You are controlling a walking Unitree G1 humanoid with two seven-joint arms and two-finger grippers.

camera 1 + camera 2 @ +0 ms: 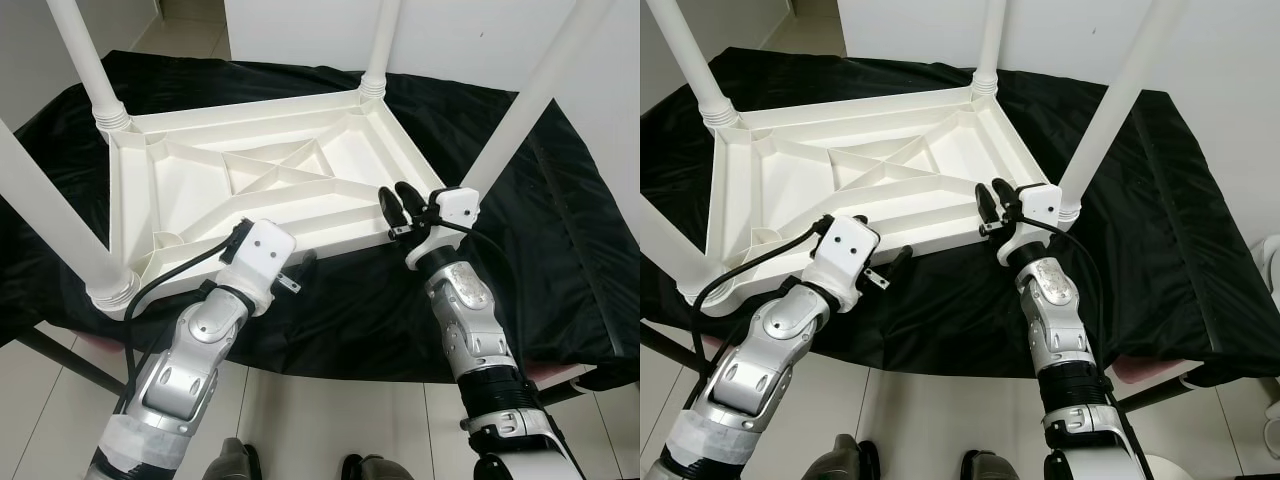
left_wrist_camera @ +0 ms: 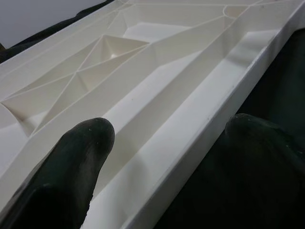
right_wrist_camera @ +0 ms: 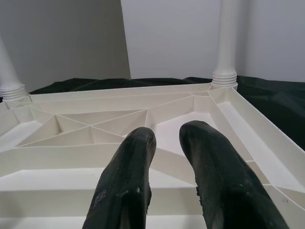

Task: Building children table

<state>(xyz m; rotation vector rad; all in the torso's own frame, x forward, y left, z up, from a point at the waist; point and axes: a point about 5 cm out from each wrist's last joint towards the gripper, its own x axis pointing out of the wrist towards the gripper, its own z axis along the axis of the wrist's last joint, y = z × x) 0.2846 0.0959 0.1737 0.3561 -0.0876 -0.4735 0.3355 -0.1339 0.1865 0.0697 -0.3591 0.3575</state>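
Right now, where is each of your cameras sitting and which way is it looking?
Eye views: on the head, looking forward and down at the upturned white table on black cloth; both silver arms show.
Left wrist view: along the left gripper, fingers straddling the table's near rim.
Right wrist view: along the right gripper, above the ribbed underside.
All views share the table.

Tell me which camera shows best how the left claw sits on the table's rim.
The left wrist view: its fingers straddle the near rim of the upturned white table, one inside, one over the black cloth. In the eye views the left claw is mostly hidden behind its wrist. The right wrist view shows the ribbed underside.
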